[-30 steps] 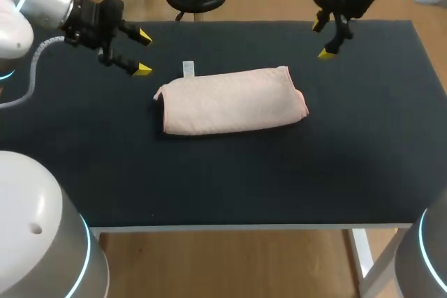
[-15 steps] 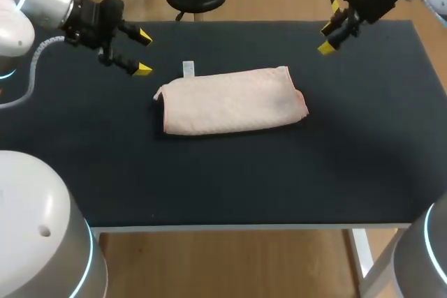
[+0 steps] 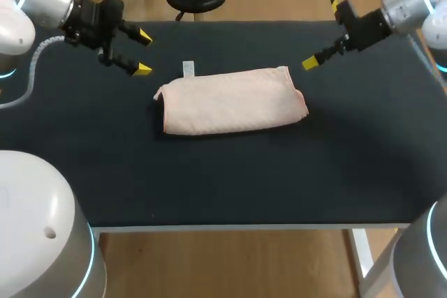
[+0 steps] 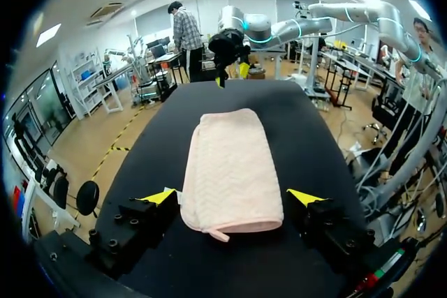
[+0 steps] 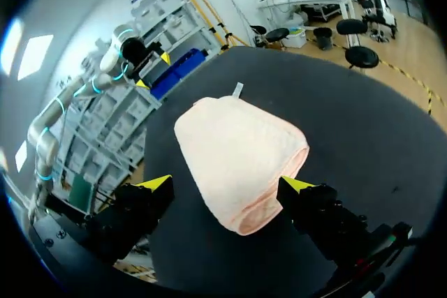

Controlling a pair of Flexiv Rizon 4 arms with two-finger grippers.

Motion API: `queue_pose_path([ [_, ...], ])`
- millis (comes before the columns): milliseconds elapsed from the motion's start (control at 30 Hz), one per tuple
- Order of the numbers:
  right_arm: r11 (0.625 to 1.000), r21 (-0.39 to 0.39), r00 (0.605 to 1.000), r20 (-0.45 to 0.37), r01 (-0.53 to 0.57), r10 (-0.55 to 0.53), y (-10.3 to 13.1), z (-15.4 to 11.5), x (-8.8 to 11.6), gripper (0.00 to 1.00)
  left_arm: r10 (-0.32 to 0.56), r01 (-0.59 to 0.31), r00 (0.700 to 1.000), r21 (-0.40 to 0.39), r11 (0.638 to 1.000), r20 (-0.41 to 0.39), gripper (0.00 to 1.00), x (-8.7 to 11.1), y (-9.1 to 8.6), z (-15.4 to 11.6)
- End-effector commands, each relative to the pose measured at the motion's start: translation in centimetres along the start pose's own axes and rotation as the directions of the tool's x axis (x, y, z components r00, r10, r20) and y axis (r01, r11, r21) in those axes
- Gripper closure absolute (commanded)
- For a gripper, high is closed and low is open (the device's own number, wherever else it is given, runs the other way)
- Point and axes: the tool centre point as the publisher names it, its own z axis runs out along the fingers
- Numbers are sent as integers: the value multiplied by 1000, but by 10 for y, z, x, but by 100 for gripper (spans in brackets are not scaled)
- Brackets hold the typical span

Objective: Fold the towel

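- Black is the top of the table (image 3: 230,186) that carries everything here
- Near the table's far left corner, the left gripper (image 3: 144,52) hangs above the surface, its two yellow-tipped fingers spread wide with nothing between them
- A small white tag (image 3: 188,68) sticks out from the towel's far edge, at its left end
- The pink towel (image 3: 230,100) lies folded into a thick oblong on the table's far half, about midway between the left and right edges, its long side parallel to the far edge
- Near the far right corner, the right gripper (image 5: 227,184) points toward the towel's right end without touching it; its fingers (image 5: 297,185) stand wide apart and hold nothing
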Motion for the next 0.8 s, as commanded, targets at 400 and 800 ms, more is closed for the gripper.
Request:
queue_pose_path([
  [400,430,-210,479,-353,-878,804,-37,27,-25,0,1,-1,1000,2,1000,2,0,0,1,1],
  [800,524,-92,530,-240,-847,813,-40,38,-31,0,1,-1,1000,2,1000,2,0,0,1,1],
])
